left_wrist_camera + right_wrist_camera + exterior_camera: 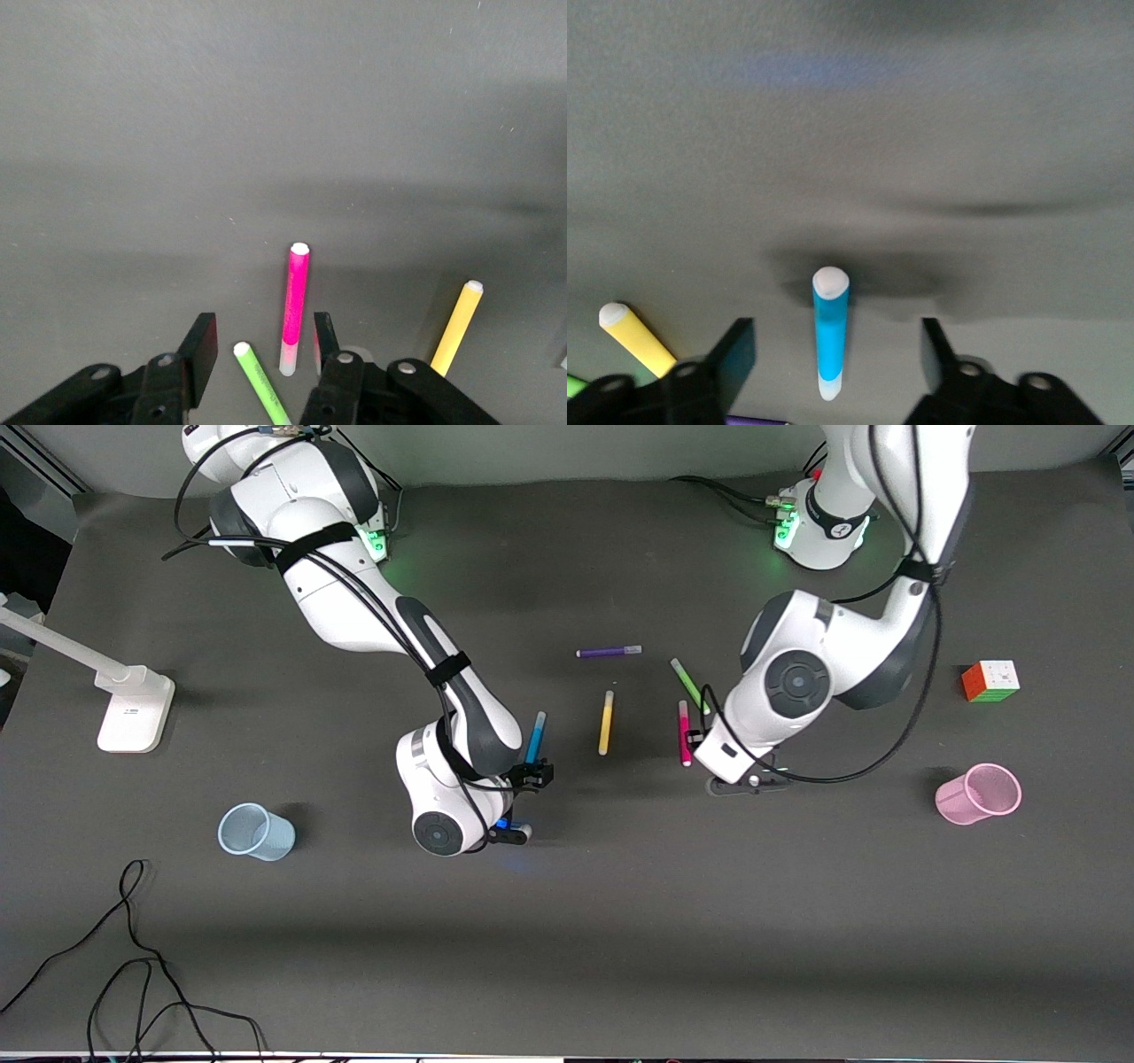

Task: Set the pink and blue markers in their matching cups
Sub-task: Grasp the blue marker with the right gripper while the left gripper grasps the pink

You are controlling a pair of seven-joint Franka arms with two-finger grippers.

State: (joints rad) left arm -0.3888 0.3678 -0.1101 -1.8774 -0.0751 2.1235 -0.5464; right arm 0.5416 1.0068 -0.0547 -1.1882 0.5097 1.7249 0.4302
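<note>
We see both grippers over the marker cluster mid-table, neither holding anything.

Right gripper: fingers spread wide, one on each side of the blue marker, clear gaps both sides, no contact. The marker lies flat on the dark table, its length running away from the front camera, white end pointing away from the wrist.

Left gripper: fingers apart, high above the pink marker. One finger lines up with the marker barrel in the wrist view but does not touch it. The marker is flat on the table. The green pen also lies partly below those fingers, angled, tip near the pink marker's capped end.

Cups: pale blue cup stands toward the right arm's end of the table, nearer the front camera than the blue marker, well apart from it. Pink cup is toward the left arm's end, standing upright, mouth up, well apart from the pink marker. Both cups hold no markers.

Other items: yellow pen between the blue and pink markers; purple pen farther from the front camera than the yellow one; a Rubik's cube farther from the camera than the pink cup; white stand and a loose black cable at the right arm's end.
</note>
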